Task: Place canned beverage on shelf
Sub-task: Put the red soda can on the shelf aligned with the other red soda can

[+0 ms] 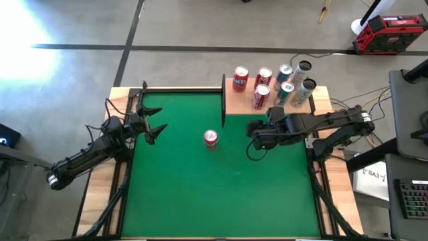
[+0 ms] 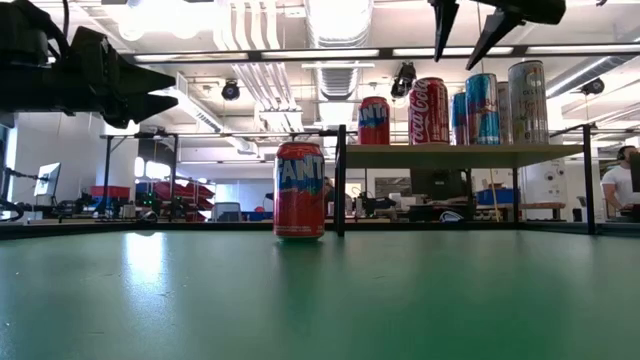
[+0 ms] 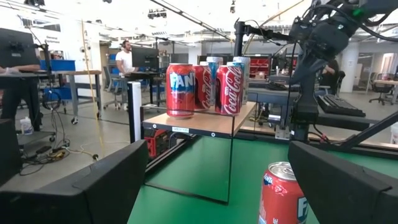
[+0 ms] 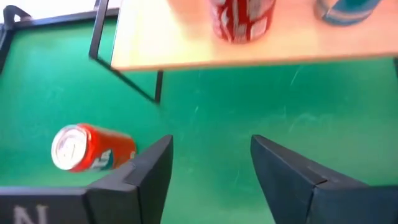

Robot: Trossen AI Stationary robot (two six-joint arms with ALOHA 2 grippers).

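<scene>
High view shows seven cans on the shelf (image 1: pixel 235 102), while one red Fanta can (image 1: pixel 210 138) stands on the green table beside the right tool (image 1: pixel 255 137), whose fingers stand apart, empty. Left tool (image 1: pixel 155 130) waits open, well off. That can remains to shelve.

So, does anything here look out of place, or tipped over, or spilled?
Nothing is tipped or spilled. One red Fanta can stands upright alone on the green felt, apart from the seven cans grouped on the shelf. It is simply not yet placed there.
</scene>
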